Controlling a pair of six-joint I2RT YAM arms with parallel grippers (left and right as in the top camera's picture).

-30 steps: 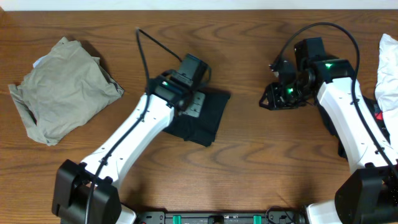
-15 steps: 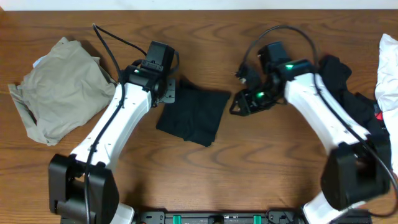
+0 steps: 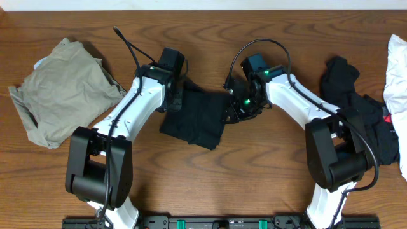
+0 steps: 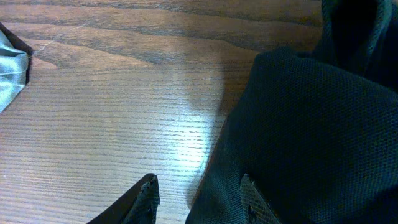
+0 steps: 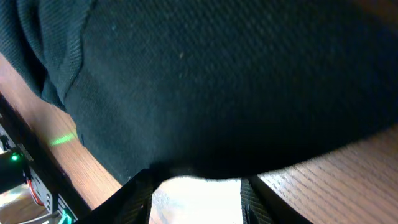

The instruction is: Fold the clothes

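Both arms have closed in on the folded black fabric garment (image 3: pixel 202 121) in the middle of the wooden table (image 3: pixel 267 184). The left gripper (image 3: pixel 173 105) straddles its left edge and the right gripper (image 3: pixel 230 113) its right. Each is half-open and clamps nothing yet, so another fold or a lift seems likely.

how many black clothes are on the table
2: a folded black garment at centre; a crumpled black heap at right, which may hide more.

Front strip: bare table (image 3: pixel 254 175), open passage between the arms.
Centre: folded black garment (image 3: pixel 197 122), left gripper (image 3: pixel 172 102) and right gripper (image 3: pixel 231 109) crowding its side edges.
Left: khaki garment (image 3: pixel 60 89) heaped, blocks.
Right: black pile (image 3: pixel 356 108), white cloth (image 3: pixel 397 63) at edge.
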